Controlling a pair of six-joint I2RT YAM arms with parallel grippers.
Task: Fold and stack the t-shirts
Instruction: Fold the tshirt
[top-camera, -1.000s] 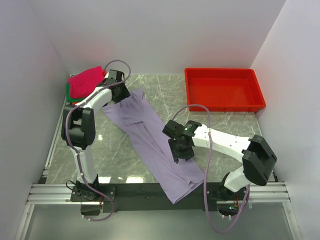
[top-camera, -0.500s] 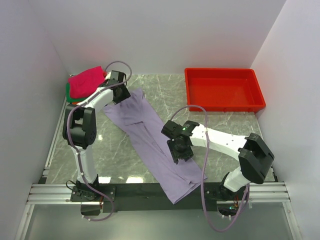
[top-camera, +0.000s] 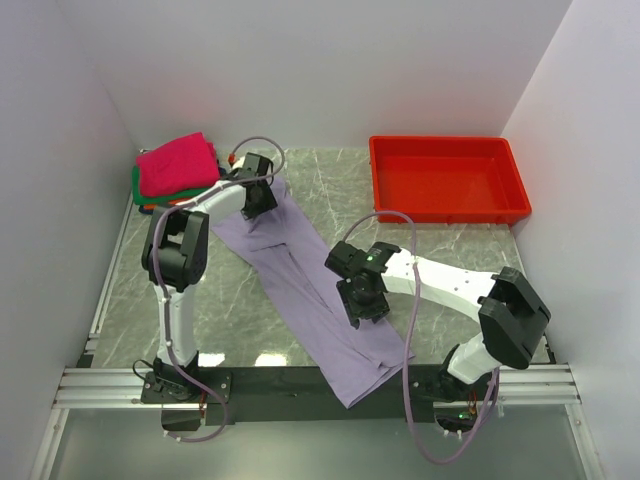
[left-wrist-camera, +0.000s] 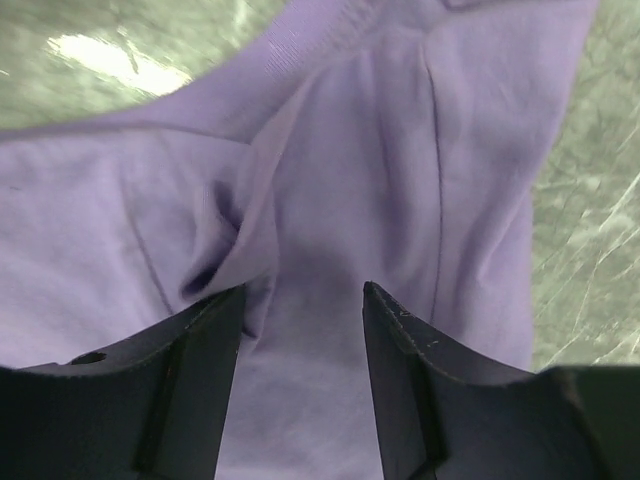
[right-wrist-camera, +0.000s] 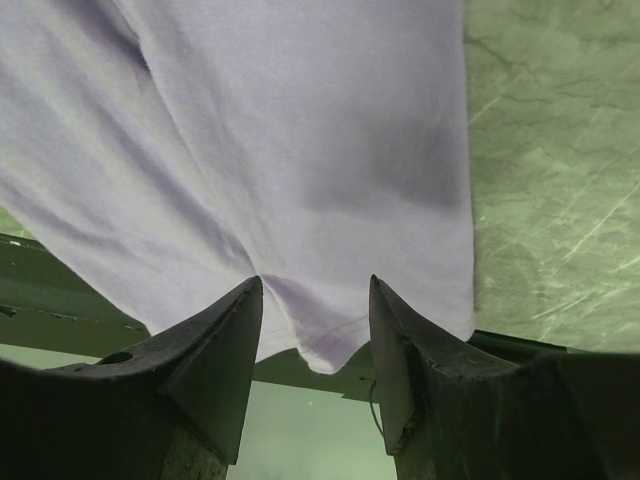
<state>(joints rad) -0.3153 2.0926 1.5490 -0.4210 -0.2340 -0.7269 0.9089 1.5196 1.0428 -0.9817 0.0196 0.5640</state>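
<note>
Moved since a second ago: left gripper (top-camera: 260, 205), off the edge of the folded stack (top-camera: 170, 175) and rightward over the far end of the lavender shirt (top-camera: 300, 280). Uncovered by that move: the whole top of the magenta shirt (top-camera: 178, 163), earlier partly hidden behind the wrist. Barely shifted: right gripper (top-camera: 367, 308), in nearly the same place over the shirt's near half. Much the same outline to the lavender cloth as before.

Spread apart, both pairs of jaws. From the left wrist: black fingers (left-wrist-camera: 200, 380) wide, soft cloth across the gap below, a puckered fold running up against one tip, a stitched seam and a ribbed band farther off. Unclear whether the tips press the cloth. From the right wrist: fingers likewise wide, smooth flat cloth under them, its hemmed corner reaching past the table (top-camera: 230, 300) onto the dark frame (top-camera: 250, 380).

Laid out as a long narrow strip, diagonally across glossy grey-green veined marble, from just beside the stack down to the near edge. Matte knit, faintly creased. Stack in the far left corner: magenta on top, plump and rounded, a green shirt (top-camera: 138, 185) showing beneath. At far right, well apart: red tray (top-camera: 450, 213), hard shiny plastic, rectangular, with raised walls.
</note>
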